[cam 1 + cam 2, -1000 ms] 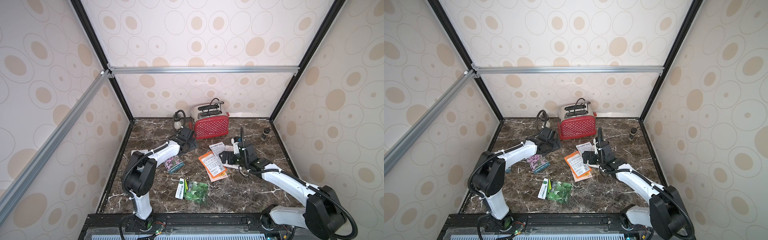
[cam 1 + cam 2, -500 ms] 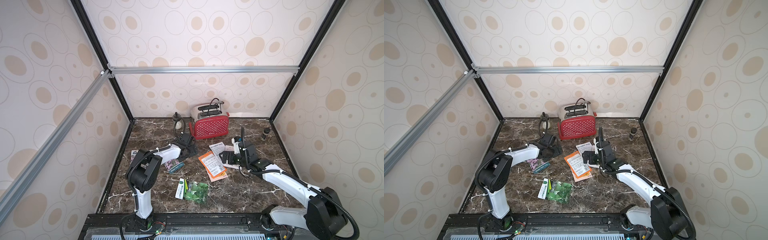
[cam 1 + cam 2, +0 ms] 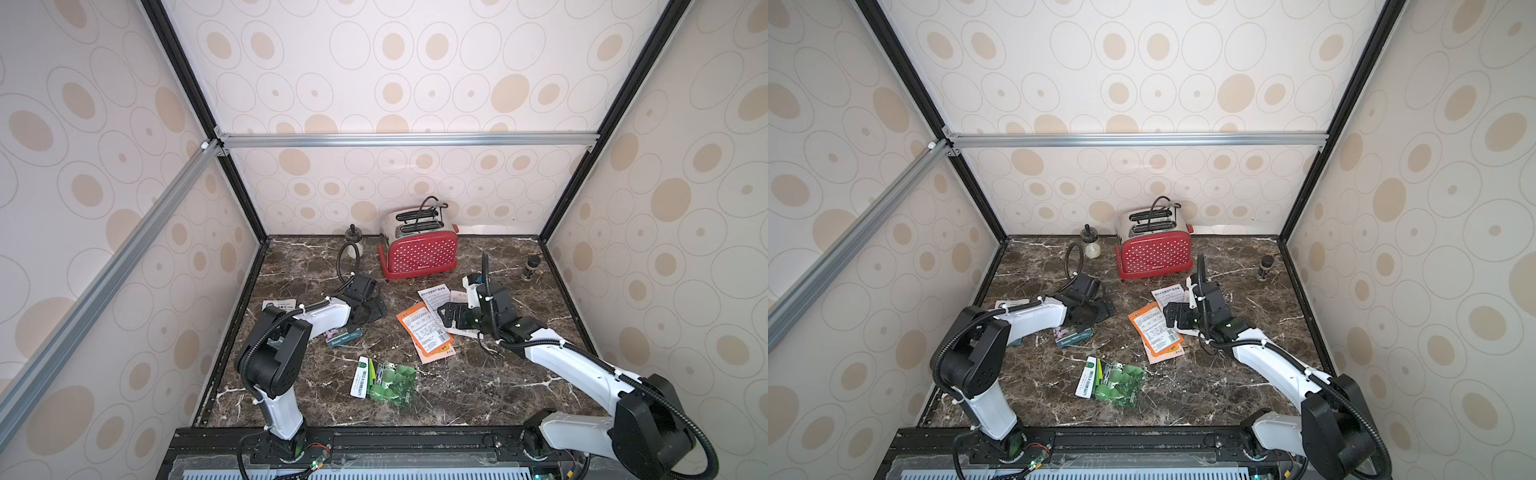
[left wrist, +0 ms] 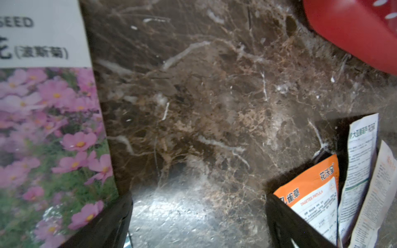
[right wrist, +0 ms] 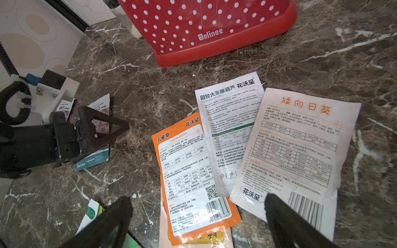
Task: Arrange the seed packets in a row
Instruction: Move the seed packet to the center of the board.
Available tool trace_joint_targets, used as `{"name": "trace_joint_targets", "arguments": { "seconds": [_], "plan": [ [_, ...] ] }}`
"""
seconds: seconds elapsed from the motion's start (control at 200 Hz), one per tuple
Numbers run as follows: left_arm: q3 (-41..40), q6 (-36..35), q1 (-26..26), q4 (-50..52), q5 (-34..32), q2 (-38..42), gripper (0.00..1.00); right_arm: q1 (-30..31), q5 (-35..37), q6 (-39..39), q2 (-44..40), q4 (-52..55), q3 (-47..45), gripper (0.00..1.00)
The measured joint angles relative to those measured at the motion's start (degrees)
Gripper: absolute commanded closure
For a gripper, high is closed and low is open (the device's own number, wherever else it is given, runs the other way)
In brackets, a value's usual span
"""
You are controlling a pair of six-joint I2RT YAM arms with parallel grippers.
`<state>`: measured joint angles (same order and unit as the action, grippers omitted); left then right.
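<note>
The left gripper (image 3: 368, 311) stood wide open and empty, low over the desk (image 3: 478, 386) with bare marble between its fingers (image 4: 107, 223); one finger overlapped the corner of a purple-flower packet (image 4: 49, 128), though whether it touched was hard to tell. The right gripper (image 5: 196, 223) was likewise spread wide, holding nothing, above a fan of overlapping packets. The seed packets (image 3: 1154, 328) lay scattered, not in a row: a half-covered packet (image 3: 279, 304) at the far left, the purple-flower packet beside the left gripper, a green-gourd packet (image 3: 384, 380) nearest the front, then an orange-backed packet (image 5: 193, 171), a white-backed packet (image 5: 229, 133) and a pale packet (image 5: 296, 150), text side up, before the red toaster (image 3: 419, 253). A second earlier the left gripper had been farther back, beside the toaster; the purple-flower packet had since shifted a little to the left and turned, while the other packets and the right gripper had not moved.
</note>
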<state>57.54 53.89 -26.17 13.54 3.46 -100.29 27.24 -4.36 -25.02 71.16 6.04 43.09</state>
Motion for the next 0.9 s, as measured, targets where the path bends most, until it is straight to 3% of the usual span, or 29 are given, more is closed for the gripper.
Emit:
{"name": "trace_joint_targets", "arguments": {
  "seconds": [0.391, 0.636, 0.901],
  "plan": [
    [-5.42, -0.24, 2.21, 2.43, 0.07, 5.4, 0.02, 0.0, -0.22, 0.0, 0.26, -0.13, 0.0, 0.0],
    [-0.09, 0.44, -0.79, 6.29, -1.53, 5.49, 0.02, 0.0, -0.35, 0.0, 0.96, -0.72, 0.0, 0.0],
    [8.85, 14.93, -2.56, 15.15, -9.9, 5.46, 0.04, 0.0, -0.37, 0.0, 1.99, -0.9, 0.09, 0.0]
  ]
}}
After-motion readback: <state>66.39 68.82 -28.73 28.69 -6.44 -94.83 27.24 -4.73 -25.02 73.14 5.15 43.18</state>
